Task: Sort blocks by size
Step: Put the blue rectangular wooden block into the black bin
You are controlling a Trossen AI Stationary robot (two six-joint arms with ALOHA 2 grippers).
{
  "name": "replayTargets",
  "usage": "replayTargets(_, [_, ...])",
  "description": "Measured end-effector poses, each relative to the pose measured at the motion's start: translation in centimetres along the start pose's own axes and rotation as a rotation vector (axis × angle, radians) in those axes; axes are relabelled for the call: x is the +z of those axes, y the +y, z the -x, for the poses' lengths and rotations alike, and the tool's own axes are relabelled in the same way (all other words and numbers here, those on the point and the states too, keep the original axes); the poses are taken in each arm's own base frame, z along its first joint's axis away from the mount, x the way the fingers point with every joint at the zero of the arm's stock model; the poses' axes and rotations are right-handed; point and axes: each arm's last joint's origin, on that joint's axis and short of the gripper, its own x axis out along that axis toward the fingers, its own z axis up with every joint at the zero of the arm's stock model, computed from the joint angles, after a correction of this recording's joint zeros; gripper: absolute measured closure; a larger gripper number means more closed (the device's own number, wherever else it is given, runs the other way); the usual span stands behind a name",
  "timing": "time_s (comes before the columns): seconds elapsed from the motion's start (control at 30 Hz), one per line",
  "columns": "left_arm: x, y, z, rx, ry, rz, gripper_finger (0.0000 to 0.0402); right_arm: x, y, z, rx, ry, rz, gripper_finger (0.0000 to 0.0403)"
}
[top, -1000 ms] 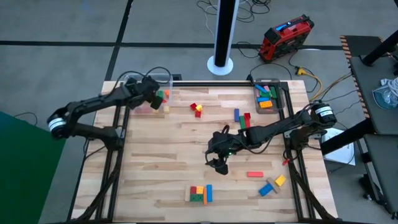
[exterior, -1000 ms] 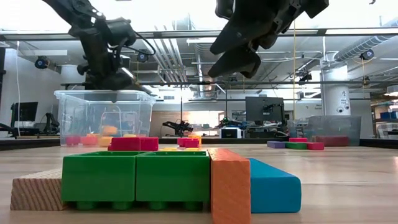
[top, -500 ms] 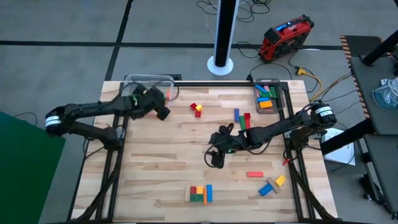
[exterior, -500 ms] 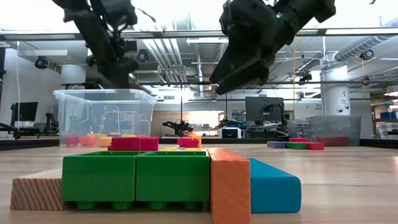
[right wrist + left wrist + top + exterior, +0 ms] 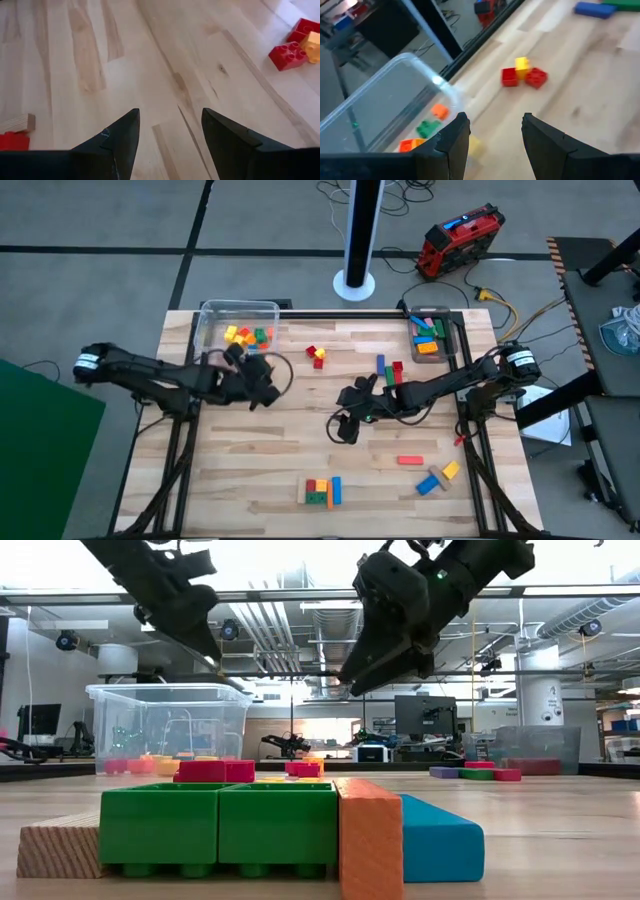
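Observation:
The blocks lie scattered. A red and yellow cluster [image 5: 316, 355] sits at mid-far table, also in the left wrist view [image 5: 522, 76]. Blue and red ones [image 5: 387, 366] lie to its right. A mixed cluster [image 5: 322, 491] rests near the front edge, with a red bar [image 5: 409, 460] and several more [image 5: 438, 477] to its right. Yellow, orange and green blocks [image 5: 245, 335] lie in the clear tub [image 5: 212, 315]. My left gripper [image 5: 265, 380] hovers open, near and right of the tub. My right gripper [image 5: 343, 429] hovers open above bare wood at mid table. Both hold nothing.
A dark tray [image 5: 452, 340] holding several blocks sits at the far right corner. Bare wood [image 5: 250, 460] lies in the near-left part of the table. In the low view the green, orange and blue blocks [image 5: 290, 825] stand close to the camera.
My left gripper has left its place over the clear tub and gone toward the near edge and rightward, so the tub's blocks now show. My right gripper has shifted a little toward the far edge. No block on the table has moved.

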Motion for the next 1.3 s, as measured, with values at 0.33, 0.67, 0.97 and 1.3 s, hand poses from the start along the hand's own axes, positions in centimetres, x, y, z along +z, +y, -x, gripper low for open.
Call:
replayTargets(0.33, [-2.1, -4.5, 1.6, -0.017, -0.068, -0.054, 0.0243, -2.1, -2.4, 0.3, -0.324, 0.153, -0.101, 0.0239])
replayTargets(0.67, [-3.3, -6.6, 0.6, 0.048, -0.089, -0.121, 0.0243, -0.8, -9.7, -0.2, -0.579, 0.209, -0.315, 0.0350])
replayTargets(0.97, [-3.2, -5.8, 0.2, 0.149, -0.101, -0.215, 0.0243, -0.9, -17.1, -1.3, -0.705, 0.322, -0.430, 0.0390])
replayTargets(1.3, [-2.2, -4.1, 0.4, 0.159, -0.104, -0.195, 0.0243, -2.2, -17.9, -3.2, -0.689, 0.417, -0.419, 0.0390])
